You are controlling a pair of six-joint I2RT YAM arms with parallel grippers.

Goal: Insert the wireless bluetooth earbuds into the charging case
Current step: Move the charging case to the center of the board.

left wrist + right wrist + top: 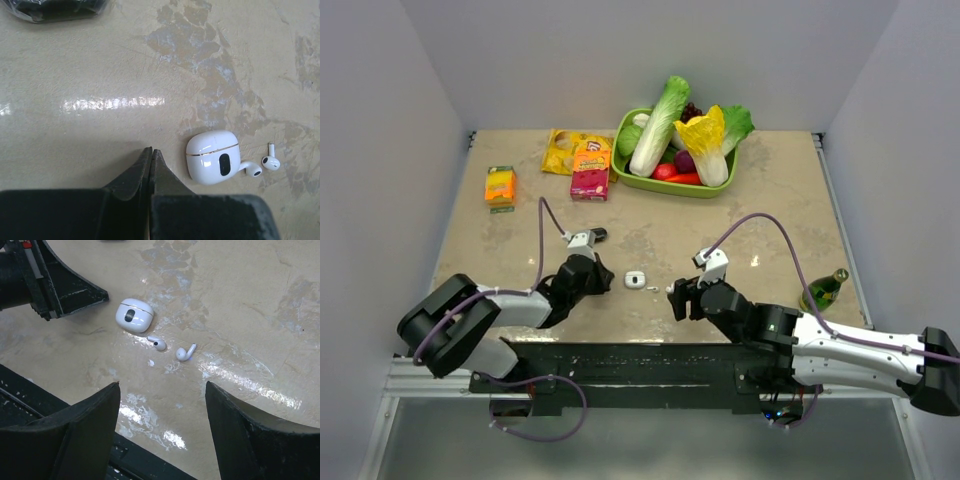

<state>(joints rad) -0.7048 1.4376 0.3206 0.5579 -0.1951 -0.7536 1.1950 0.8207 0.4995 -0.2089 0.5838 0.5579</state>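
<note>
The white charging case (635, 279) lies closed on the table between the two arms; it also shows in the left wrist view (212, 156) and the right wrist view (133, 315). Two white earbuds lie loose on the table beside it: one (252, 169) (158, 343) almost touching the case, the other (271, 160) (185, 352) a little farther off. My left gripper (151, 149) (601, 281) is shut and empty, just left of the case. My right gripper (162, 384) (674, 295) is open and empty, short of the earbuds.
A green basket (638, 177) of vegetables stands at the back. Snack packs (590, 170) and an orange box (500, 186) lie at the back left. A green bottle (824, 289) lies at the right, by the right arm. A black rail (620, 360) runs along the near edge.
</note>
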